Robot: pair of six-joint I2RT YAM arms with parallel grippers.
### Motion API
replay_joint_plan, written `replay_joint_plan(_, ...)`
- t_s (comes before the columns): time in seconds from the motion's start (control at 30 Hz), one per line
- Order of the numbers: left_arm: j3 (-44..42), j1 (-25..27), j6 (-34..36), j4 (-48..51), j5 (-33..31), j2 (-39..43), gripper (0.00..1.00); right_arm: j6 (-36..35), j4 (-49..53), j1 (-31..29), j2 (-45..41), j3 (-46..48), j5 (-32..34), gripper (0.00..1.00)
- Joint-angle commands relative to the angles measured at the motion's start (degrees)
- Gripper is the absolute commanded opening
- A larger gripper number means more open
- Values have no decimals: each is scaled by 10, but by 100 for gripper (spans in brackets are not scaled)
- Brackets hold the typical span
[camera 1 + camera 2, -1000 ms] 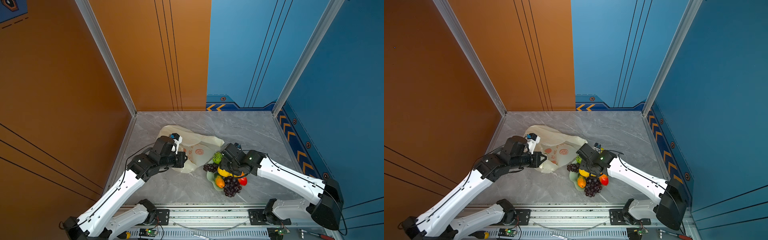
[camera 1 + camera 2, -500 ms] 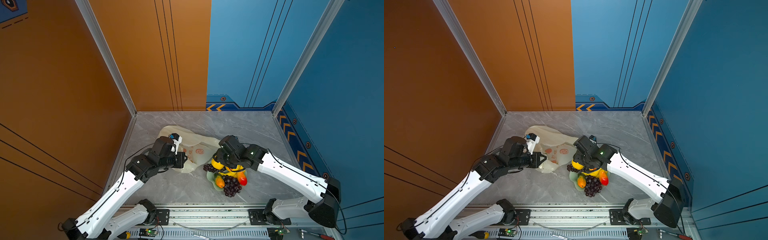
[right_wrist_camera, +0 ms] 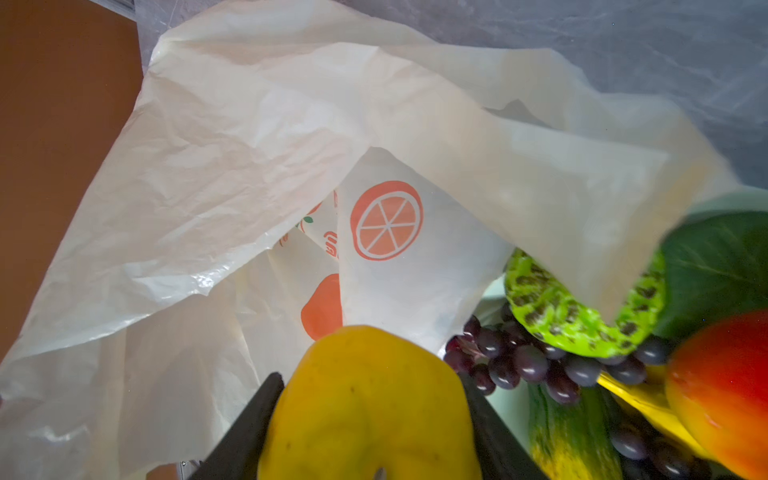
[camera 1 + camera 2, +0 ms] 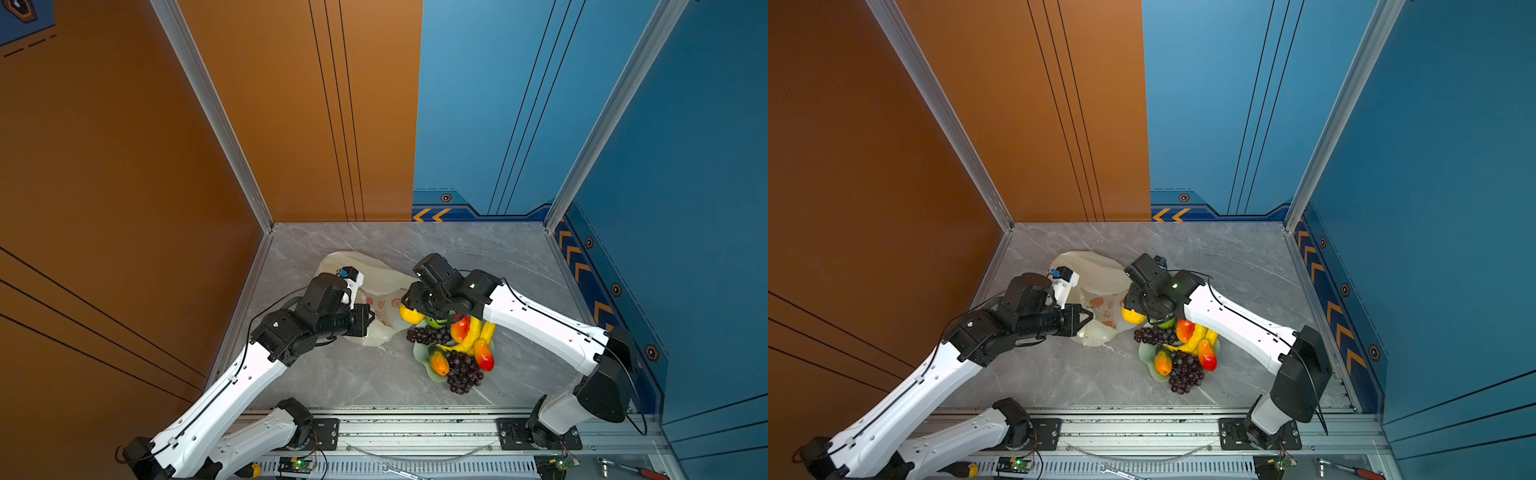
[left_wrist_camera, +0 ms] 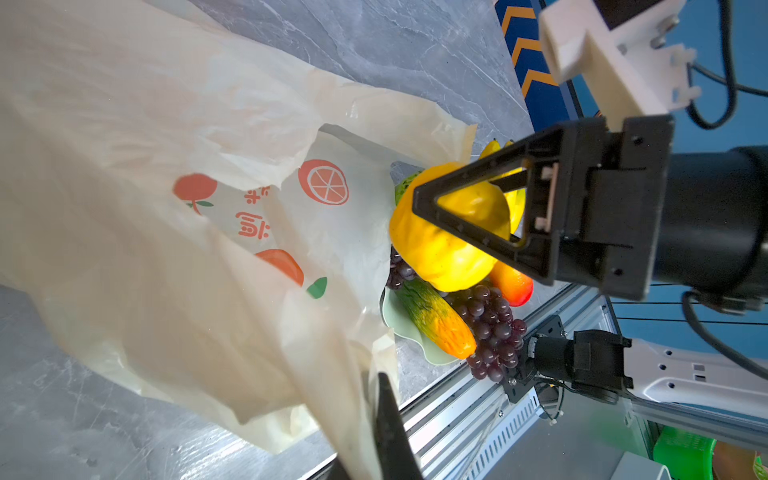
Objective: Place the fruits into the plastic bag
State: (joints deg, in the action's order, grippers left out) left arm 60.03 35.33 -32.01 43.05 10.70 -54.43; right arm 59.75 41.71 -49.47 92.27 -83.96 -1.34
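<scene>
Fruits (image 4: 457, 349) are heaped on the dish (image 4: 419, 352), right of centre on the table (image 4: 353, 374). Noted there: two grape bunches (image 4: 463, 372), bananas (image 4: 473, 332), two mangoes (image 4: 484, 355), a small orange-green fruit (image 4: 438, 361) and a bumpy green fruit (image 3: 573, 316) at the edge nearest the bag.

Bag (image 4: 382, 276) is seen lying crumpled just left of the dish, with its mouth turned toward the pile. One loose flap is draped over the bumpy green fruit.

Lemon (image 3: 365, 407) is clamped from both sides between the partly spread jaws of the right gripper (image 3: 370, 382). It is held at the bag mouth, just above the nearer grape bunch.

Left gripper (image 4: 370, 318) is fully closed, with the bag's near edge pinched and drawn up toward it. The bag's interior can be seen only in part.
</scene>
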Motion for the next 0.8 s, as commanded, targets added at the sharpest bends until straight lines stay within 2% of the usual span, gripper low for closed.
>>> replay_joint_plan(0.0, 2, 7, 2, 0, -5, -4, 0, -23, -20, 1, 36, -32, -22, 54)
replay_joint_plan(0.27, 34, 5, 10, -2, -9, -31, 0, -36, -36, -13, 126, -97, -62, 54)
replay_joint_plan(0.53, 60, 6, 10, -13, -8, -50, 0, 10, -113, -11, 184, -103, -96, 53)
replay_joint_plan(0.77, 52, 9, -2, -30, 2, -46, 0, 66, -206, 5, 218, -99, -77, 53)
